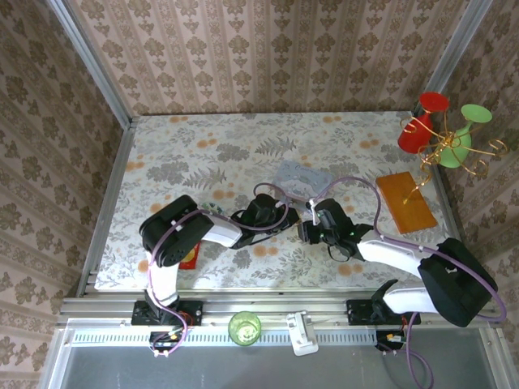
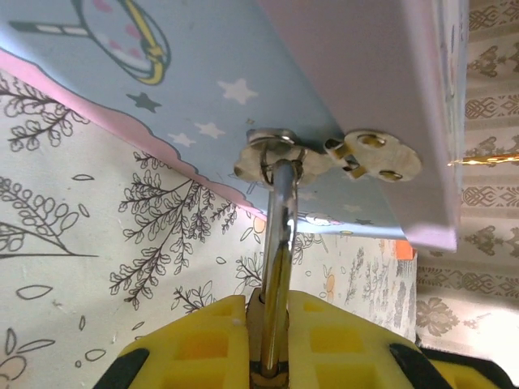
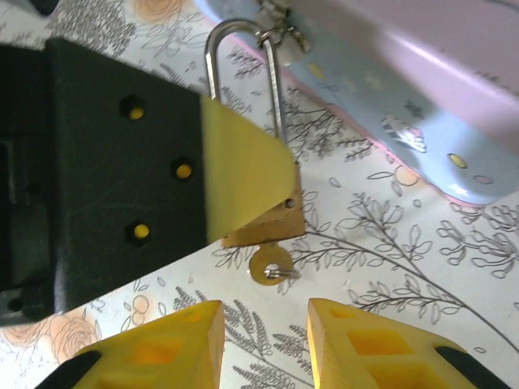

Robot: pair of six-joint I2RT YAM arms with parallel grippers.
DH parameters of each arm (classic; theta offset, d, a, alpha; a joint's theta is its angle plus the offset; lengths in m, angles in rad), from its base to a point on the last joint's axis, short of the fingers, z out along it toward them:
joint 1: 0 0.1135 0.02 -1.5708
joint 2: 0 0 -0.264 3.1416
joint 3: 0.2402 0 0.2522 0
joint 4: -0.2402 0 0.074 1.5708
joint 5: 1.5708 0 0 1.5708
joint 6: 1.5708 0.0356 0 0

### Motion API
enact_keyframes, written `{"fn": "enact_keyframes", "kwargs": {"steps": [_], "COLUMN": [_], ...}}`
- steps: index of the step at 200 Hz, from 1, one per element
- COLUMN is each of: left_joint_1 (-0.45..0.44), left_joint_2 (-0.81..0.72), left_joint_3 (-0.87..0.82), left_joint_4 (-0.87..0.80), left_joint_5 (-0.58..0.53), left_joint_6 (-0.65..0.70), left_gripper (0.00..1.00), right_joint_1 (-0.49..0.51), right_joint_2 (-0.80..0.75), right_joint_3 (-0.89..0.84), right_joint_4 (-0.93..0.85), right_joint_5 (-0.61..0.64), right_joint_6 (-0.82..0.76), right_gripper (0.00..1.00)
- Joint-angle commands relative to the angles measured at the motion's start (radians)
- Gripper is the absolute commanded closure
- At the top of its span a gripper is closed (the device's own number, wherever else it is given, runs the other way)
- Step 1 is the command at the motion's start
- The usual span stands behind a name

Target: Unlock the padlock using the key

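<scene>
The small brass padlock point(image 3: 272, 220) hangs by its thin shackle point(image 3: 237, 57) from the hasp point(image 2: 280, 152) of the pale blue tin point(image 1: 302, 178). My left gripper point(image 2: 272, 344) is shut on the padlock, its yellow finger point(image 3: 243, 162) covering most of the brass body. The shackle point(image 2: 280, 235) rises from between those fingers to the tin point(image 2: 203, 81). The key point(image 3: 272, 266) sticks out of the padlock's underside, its round head showing. Just below the key, my right gripper point(image 3: 263, 340) stands open, touching nothing. Both grippers point(image 1: 276, 212) point(image 1: 310, 225) meet in front of the tin.
A wooden board point(image 1: 405, 203) with a gold wire stand and red and green cups point(image 1: 434, 130) sits at the right rear. A red-and-gold packet point(image 1: 190, 259) lies beneath the left arm. A green cup point(image 1: 244, 327) stands on the rail in front of the table.
</scene>
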Motion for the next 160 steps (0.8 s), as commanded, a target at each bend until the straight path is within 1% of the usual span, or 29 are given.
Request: {"fn": "enact_keyframes", "kwargs": {"steps": [1, 10, 41, 44, 56, 72, 83, 105, 121, 160], "left_joint_1": [0.007, 0.008, 0.009, 0.008, 0.007, -0.004, -0.008, -0.009, -0.013, -0.032], "left_joint_2": [-0.04, -0.04, -0.049, -0.05, -0.057, -0.059, -0.056, -0.057, -0.056, -0.035], "left_joint_3": [-0.016, -0.018, -0.017, -0.018, -0.02, -0.017, -0.019, -0.033, -0.042, -0.027], "left_joint_4": [0.012, 0.014, 0.028, 0.03, 0.036, 0.025, 0.038, 0.046, 0.056, 0.048], "left_joint_5": [0.01, 0.015, 0.03, 0.031, 0.033, 0.031, 0.033, 0.025, 0.022, 0.021], "left_joint_6": [-0.019, -0.021, -0.035, -0.037, -0.039, -0.041, -0.047, -0.053, -0.056, -0.064], "left_gripper": [0.98, 0.98, 0.98, 0.98, 0.99, 0.99, 0.99, 0.99, 0.99, 0.99], "right_joint_1": [0.029, 0.037, 0.082, 0.086, 0.103, 0.111, 0.12, 0.126, 0.131, 0.138], "right_joint_2": [0.018, 0.031, 0.093, 0.122, 0.149, 0.181, 0.201, 0.213, 0.209, 0.206], "right_joint_3": [0.029, 0.032, 0.092, 0.098, 0.109, 0.113, 0.122, 0.117, 0.113, 0.125], "right_joint_4": [-0.062, -0.062, -0.112, -0.114, -0.094, -0.051, -0.043, -0.005, 0.011, 0.019], "right_joint_5": [0.048, 0.062, 0.224, 0.238, 0.282, 0.297, 0.322, 0.324, 0.305, 0.289], "right_joint_6": [-0.051, -0.055, -0.069, -0.071, -0.078, -0.076, -0.075, -0.072, -0.074, -0.082], "right_gripper": [0.67, 0.66, 0.65, 0.65, 0.65, 0.67, 0.7, 0.83, 0.85, 0.85]}}
